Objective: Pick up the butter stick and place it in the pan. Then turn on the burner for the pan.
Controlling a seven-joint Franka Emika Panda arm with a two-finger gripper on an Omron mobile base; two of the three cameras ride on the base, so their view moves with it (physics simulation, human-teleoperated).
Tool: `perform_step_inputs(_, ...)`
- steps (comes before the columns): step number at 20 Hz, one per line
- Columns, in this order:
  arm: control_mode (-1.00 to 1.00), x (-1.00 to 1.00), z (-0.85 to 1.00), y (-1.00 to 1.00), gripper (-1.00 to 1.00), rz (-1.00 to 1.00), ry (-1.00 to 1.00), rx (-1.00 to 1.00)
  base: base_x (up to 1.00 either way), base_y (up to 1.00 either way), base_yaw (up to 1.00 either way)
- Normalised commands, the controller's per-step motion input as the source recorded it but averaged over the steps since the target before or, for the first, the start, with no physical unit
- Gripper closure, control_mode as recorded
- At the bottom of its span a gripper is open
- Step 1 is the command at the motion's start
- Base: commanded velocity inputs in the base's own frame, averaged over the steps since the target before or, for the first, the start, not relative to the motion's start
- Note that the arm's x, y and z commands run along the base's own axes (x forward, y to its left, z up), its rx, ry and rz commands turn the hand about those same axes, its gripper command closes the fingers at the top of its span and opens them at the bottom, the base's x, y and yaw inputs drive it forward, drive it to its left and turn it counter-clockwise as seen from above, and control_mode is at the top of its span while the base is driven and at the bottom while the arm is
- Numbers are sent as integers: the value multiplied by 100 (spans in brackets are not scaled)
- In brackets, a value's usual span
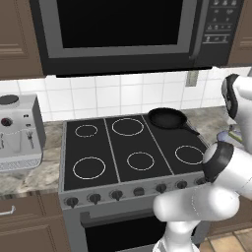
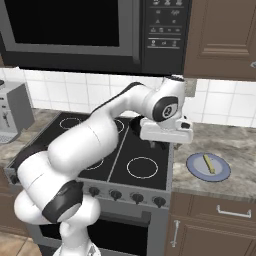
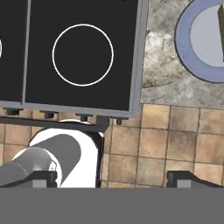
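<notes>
Left base view: pan sits on the stove's back right burner, handle pointing right-front; nothing in it that I can make out. Arm bulk low right. Right base view: hand hangs over the stove's right edge, fingers themselves hard to make out here. Butter stick lies on the blue-grey plate on the counter, to the hand's right and a bit nearer the camera, long axis running roughly front-to-back on the plate. Hand and stick apart, not touching. Hand view: tool looks straight down, two finger tips spread wide w/ nothing between them, just floor tiles under. Plate rim top right of this view, butter stick cut off at the edge. Judgement: next move is a shift toward the plate side, then wrist turn so jaws close across the stick's short width, not along its length. Butter not yet picked, burner step still ahead.
</notes>
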Motion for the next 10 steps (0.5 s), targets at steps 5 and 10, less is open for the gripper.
perform_step_inputs(5,-100,2,-30,-53,-100,0,0,0,0,0,0)
perform_step_inputs(10,-100,12,-36,-37,-100,0,0,0,0,0,0)
